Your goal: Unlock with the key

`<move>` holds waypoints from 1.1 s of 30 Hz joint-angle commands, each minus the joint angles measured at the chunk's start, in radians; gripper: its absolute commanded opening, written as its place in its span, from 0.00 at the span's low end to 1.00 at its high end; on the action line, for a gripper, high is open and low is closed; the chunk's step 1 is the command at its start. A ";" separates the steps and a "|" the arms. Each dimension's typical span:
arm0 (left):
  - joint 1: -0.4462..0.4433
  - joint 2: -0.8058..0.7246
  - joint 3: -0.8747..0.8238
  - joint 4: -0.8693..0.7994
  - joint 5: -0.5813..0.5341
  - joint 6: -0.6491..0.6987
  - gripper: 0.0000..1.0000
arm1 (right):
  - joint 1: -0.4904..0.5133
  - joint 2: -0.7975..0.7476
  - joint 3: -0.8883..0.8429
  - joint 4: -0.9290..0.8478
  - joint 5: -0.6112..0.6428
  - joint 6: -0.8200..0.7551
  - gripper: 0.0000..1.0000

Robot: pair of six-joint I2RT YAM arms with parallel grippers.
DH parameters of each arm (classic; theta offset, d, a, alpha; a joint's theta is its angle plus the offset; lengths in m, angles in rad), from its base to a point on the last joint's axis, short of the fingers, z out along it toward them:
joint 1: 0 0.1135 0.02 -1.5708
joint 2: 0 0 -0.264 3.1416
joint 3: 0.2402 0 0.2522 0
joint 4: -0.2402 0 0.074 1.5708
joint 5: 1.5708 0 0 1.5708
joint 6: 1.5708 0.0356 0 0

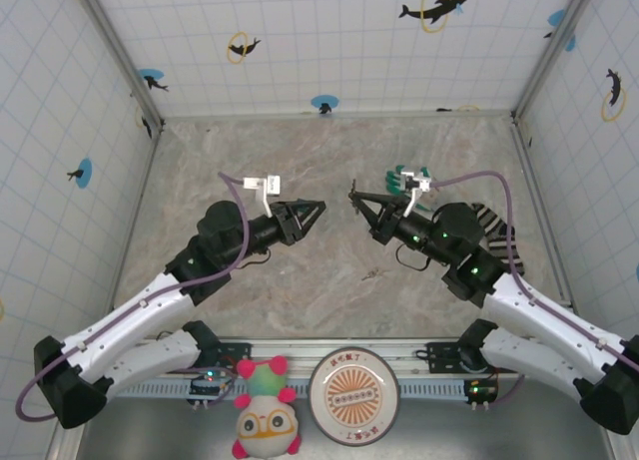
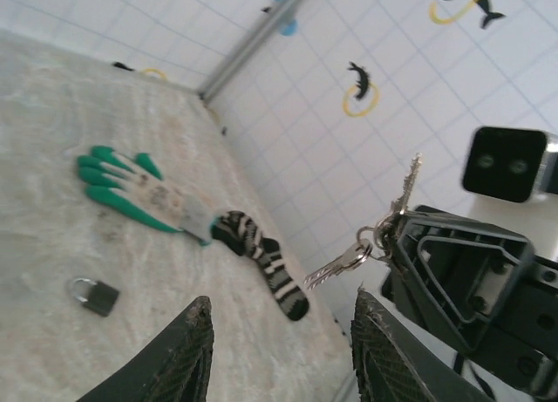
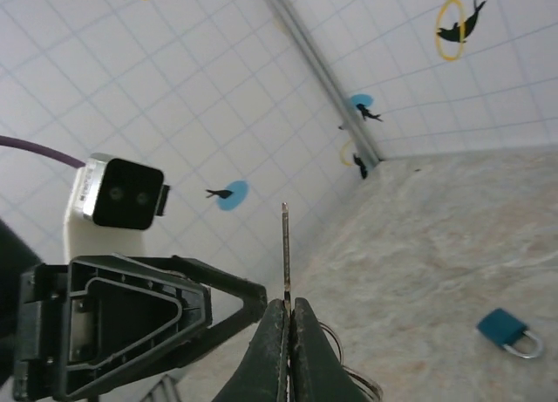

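Observation:
My right gripper [image 3: 289, 308] is shut on the key [image 3: 285, 245]. Its thin silver blade sticks straight up from between the pads, and its head is hidden between them. In the left wrist view the blade [image 2: 408, 182] points up from the right gripper's fingers [image 2: 453, 254], and a ring with one more key [image 2: 342, 265] hangs below. My left gripper [image 2: 283, 350] faces it a short way off, open and holding nothing. In the top view both grippers, left [image 1: 312, 212] and right [image 1: 355, 195], hang tip to tip over the table's middle. The small blue padlock [image 3: 507, 333] [image 2: 94, 295] lies flat on the table.
A glove with green fingertips [image 2: 131, 188] and a black-and-white striped sock lie at the right rear of the table [image 1: 409, 174]. Tiled walls [image 1: 319, 41] enclose the marble-patterned tabletop [image 1: 300, 300]. A plush toy [image 1: 266, 420] and a round tin [image 1: 353, 385] sit at the near edge.

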 commanded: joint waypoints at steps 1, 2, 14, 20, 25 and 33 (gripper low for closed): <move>0.003 0.001 0.061 -0.127 -0.136 -0.024 0.48 | 0.053 0.033 0.091 -0.220 0.234 -0.178 0.00; 0.005 0.011 0.081 -0.151 -0.148 -0.029 0.49 | 0.076 0.050 0.115 -0.261 0.302 -0.208 0.00; 0.000 0.180 0.254 -0.208 -0.094 -0.081 0.56 | 0.307 0.220 0.242 -0.320 0.725 -0.381 0.00; -0.010 0.234 0.273 -0.211 -0.077 -0.114 0.57 | 0.351 0.249 0.260 -0.306 0.763 -0.406 0.00; -0.026 0.259 0.291 -0.206 -0.075 -0.127 0.59 | 0.364 0.262 0.258 -0.299 0.769 -0.407 0.00; -0.043 0.287 0.302 -0.202 -0.064 -0.150 0.49 | 0.384 0.283 0.276 -0.298 0.807 -0.422 0.00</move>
